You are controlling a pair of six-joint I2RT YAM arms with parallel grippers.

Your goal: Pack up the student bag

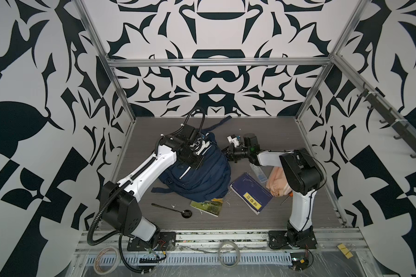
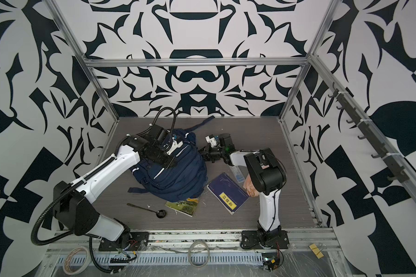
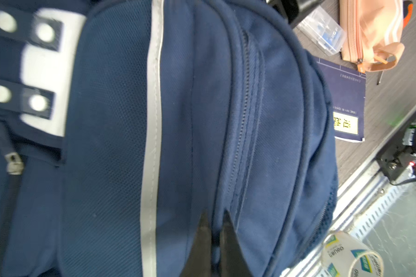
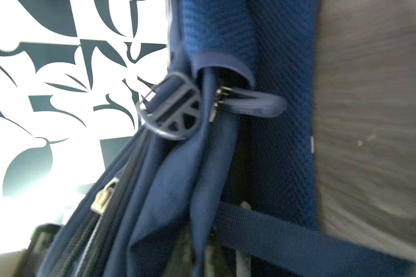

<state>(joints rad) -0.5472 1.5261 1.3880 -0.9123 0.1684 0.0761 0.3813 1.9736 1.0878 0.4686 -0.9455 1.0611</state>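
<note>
1. The student bag [image 1: 202,177] lies slumped in the middle of the table [image 1: 154,134], front pockets up, between my two arms. The pocket zip [image 3: 244,120] running away from my left fingertips looks closed.
2. My left gripper [image 3: 215,215] is pinched almost fully together on a ridge of the bag's navy fabric, between that zip and the grey reflective stripe [image 3: 154,120]. I judge this hold is an anchor: the cloth is soft, and without it the whole bag would slide when the other side is pulled.
3. My right gripper [image 1: 227,153] is closed tight against the bag's side, near the round strap buckle [image 4: 171,110] and a pair of zip pulls [image 4: 216,103]. A fold of cloth runs down towards my fingers, but the tips are hidden, so I cannot tell what they have caught, if anything. Working a zip or an opening edge seems the purpose.
4. The navy notebook [image 1: 250,191], peach pouch [image 1: 277,182] and clear plastic box [image 1: 258,172] lie just beside the bag. The green booklet [image 1: 207,206] is tucked partly under it, and the black spoon [image 1: 173,209] is nearby. Nothing looks packed yet.
</note>
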